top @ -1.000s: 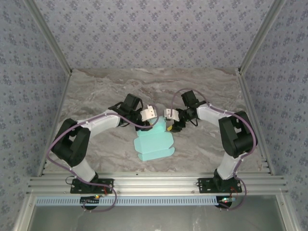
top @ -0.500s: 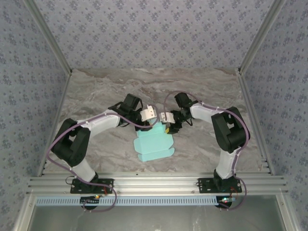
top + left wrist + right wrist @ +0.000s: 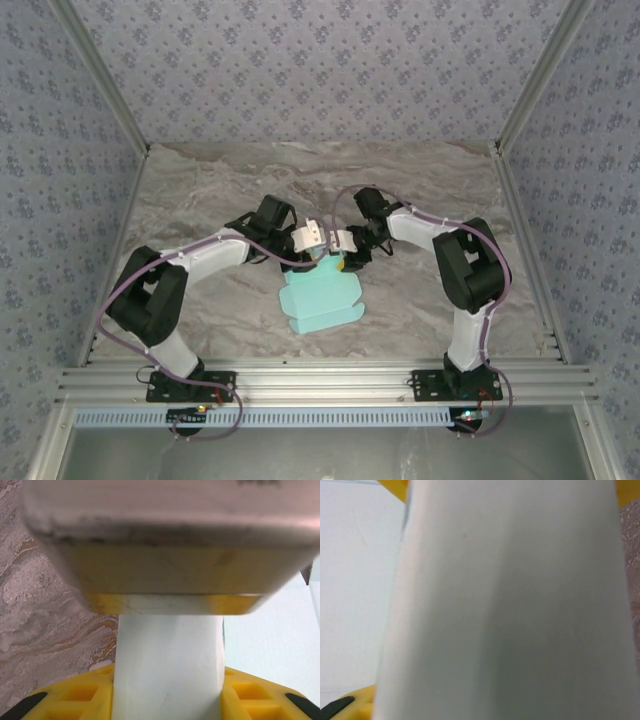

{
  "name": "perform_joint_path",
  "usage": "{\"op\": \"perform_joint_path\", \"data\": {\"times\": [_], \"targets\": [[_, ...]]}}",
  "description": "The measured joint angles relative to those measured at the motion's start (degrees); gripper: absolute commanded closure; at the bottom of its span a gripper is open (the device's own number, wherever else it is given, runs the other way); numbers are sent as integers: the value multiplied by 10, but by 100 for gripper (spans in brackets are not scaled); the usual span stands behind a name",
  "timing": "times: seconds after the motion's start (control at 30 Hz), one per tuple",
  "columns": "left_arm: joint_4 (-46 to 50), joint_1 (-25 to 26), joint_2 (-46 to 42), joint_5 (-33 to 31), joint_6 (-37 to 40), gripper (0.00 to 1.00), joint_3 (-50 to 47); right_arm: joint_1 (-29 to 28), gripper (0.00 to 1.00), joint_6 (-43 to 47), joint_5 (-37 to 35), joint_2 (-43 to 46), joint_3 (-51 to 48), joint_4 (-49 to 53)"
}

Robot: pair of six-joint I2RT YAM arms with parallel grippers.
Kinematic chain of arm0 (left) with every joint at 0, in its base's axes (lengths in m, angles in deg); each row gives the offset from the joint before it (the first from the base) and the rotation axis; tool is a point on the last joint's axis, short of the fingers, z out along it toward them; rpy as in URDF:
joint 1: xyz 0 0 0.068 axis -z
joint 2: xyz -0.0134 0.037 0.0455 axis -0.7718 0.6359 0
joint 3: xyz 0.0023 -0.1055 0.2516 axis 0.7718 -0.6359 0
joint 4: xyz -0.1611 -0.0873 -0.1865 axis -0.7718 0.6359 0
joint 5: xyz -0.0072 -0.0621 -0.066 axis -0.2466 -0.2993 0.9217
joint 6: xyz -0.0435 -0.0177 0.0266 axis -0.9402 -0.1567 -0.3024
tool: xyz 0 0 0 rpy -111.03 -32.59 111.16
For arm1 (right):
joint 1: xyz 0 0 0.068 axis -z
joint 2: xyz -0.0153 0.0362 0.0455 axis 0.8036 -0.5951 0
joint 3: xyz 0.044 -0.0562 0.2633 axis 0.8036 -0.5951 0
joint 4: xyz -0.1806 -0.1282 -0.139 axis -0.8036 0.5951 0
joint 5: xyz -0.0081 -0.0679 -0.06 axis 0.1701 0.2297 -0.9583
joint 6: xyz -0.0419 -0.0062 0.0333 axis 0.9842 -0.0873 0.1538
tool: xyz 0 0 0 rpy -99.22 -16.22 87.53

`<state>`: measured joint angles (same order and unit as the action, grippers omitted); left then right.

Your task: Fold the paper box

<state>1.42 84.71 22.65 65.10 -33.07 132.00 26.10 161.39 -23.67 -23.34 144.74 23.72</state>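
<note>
I see the light cyan thin-card paper box lying on the grey marbled table, its near panel flat and tabs unfolded — early days, I judge. At its far end the left gripper is clamped on a raised flap. The right gripper sits hard against the card — gripping or not, I cannot tell.

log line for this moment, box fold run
stage: fold under way | paper box: mostly flat on table | left gripper: holds its far flap | right gripper: at same flap, jaws unclear
</note>
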Motion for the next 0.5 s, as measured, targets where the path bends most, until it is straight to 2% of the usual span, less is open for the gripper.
{"op": "perform_joint_path", "data": {"times": [0.1, 0.13, 0.3, 0.37, 0.43, 0.5], "targets": [[-4, 0, 0, 0, 2, 61, -2, 0, 55, -11, -2, 0, 0, 0], [-5, 0, 0, 0, 2, 61, -3, 0, 53, -15, -3, 0, 0, -2], [-12, 0, 0, -10, -9, 60, -4, 4, 18, -44, 0, 1, -8, -34], [-17, 0, 0, -15, -14, 60, -5, 11, 13, -60, 7, 13, -24, -59], [-22, 0, 0, -21, -22, 60, -6, 24, 3, -77, 18, 40, -49, -76], [-24, 0, 0, -27, -29, 60, -6, 37, 3, -96, 27, 74, -74, -91]]}}
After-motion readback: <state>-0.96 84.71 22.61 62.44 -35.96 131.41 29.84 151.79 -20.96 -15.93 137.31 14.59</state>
